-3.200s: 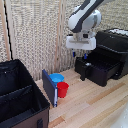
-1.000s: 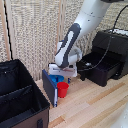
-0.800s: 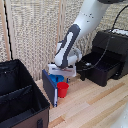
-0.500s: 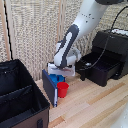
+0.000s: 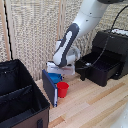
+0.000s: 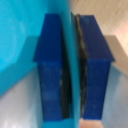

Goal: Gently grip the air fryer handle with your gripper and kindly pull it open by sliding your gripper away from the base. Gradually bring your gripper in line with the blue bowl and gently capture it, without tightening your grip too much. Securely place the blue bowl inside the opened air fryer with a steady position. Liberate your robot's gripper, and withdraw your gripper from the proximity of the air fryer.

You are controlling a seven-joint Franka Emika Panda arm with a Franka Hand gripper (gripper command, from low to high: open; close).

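Gripper (image 5: 55, 73): fingers (image 6: 52, 70) pinched on the bowl (image 5: 53, 77) rim, low beside the red cup (image 5: 62, 89). Fryer (image 5: 106, 57) drawer stands open, well apart. Advice: keep squeeze light; lift straight, level, clearing cup.

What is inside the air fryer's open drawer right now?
The air fryer drawer is pulled out, but its dark interior shows nothing discernible. The blue bowl is not there; it sits beside the red cup under the gripper.

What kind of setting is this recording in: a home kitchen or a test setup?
Probably a lab mock-up, not a real kitchen: the air fryer sits on a light wood surface beside a black fabric bin, against a woven screen.
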